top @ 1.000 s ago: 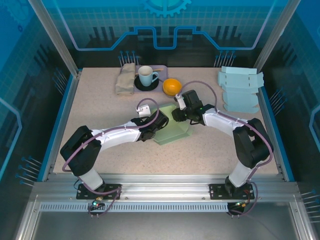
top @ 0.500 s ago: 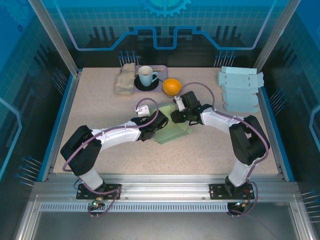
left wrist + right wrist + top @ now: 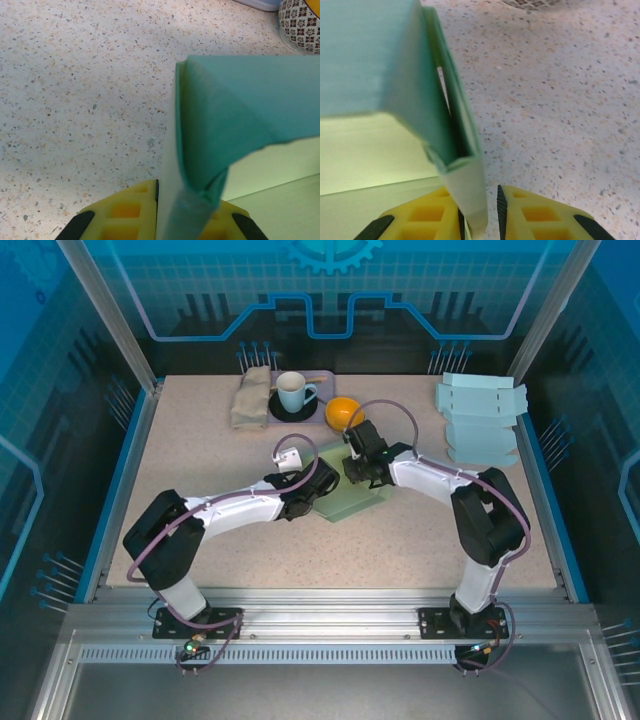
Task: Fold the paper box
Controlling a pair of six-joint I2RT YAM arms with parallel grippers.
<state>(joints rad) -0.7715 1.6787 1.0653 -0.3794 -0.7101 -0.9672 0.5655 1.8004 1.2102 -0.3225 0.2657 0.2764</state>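
The pale green paper box (image 3: 352, 498) lies partly folded at the table's middle, between both grippers. My left gripper (image 3: 316, 490) holds its left side. In the left wrist view the yellow fingers (image 3: 122, 215) are shut on an upright wall of the box (image 3: 235, 110), gripper (image 3: 182, 216). My right gripper (image 3: 361, 473) is still part open around the far right side. In the right wrist view a folded flap of the box (image 3: 462, 150) runs down between the yellow fingers (image 3: 540, 215), gripper (image 3: 480, 217), with a thin sliver of table beside the right pad.
A stack of flat light-blue box blanks (image 3: 480, 420) lies at the back right. At the back centre stand a mug on a dark saucer (image 3: 293, 392), an orange bowl (image 3: 343, 413) and a folded cloth (image 3: 250, 395). The bowl's patterned side (image 3: 300, 25) is close beyond the box.
My right gripper has turned a little and closed further. The box looks about as wide and as tall as before. The left gripper has barely shifted.
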